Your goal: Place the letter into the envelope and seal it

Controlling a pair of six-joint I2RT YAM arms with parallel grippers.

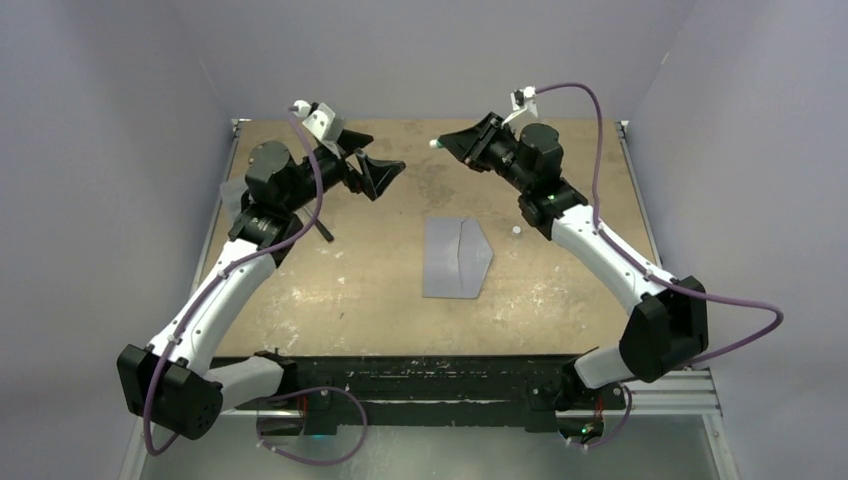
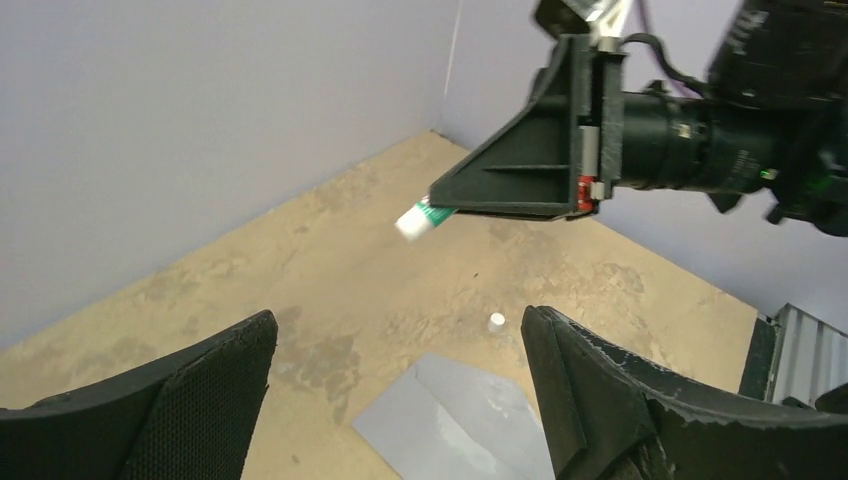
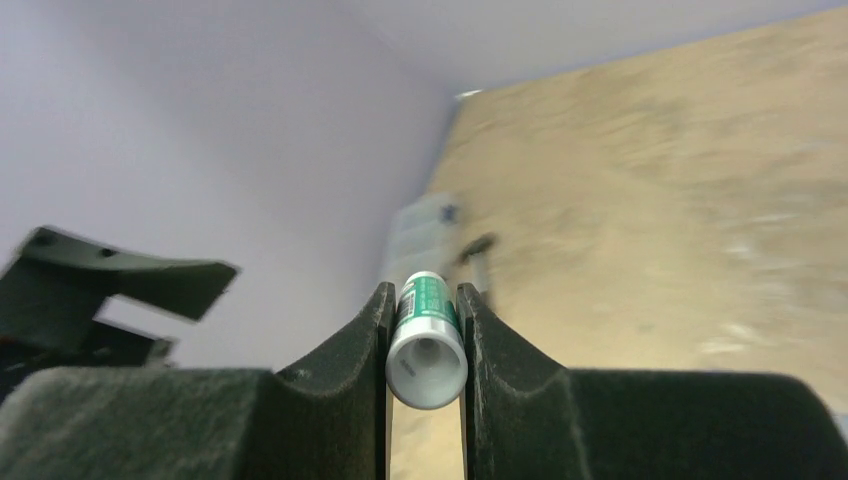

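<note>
Pinching a green-and-white glue stick, your right gripper hovers at 12 o'clock from the envelope. Envelope mid-table, long axis 12-to-6, flap point toward 3. Left gripper spread, empty, at its 10 o'clock. Letter not visible.

Walls: plain pale lavender-grey panels on three sides.
Table: worn, stained tan wooden board, black front edge.
Light: even, soft shadows.
</note>
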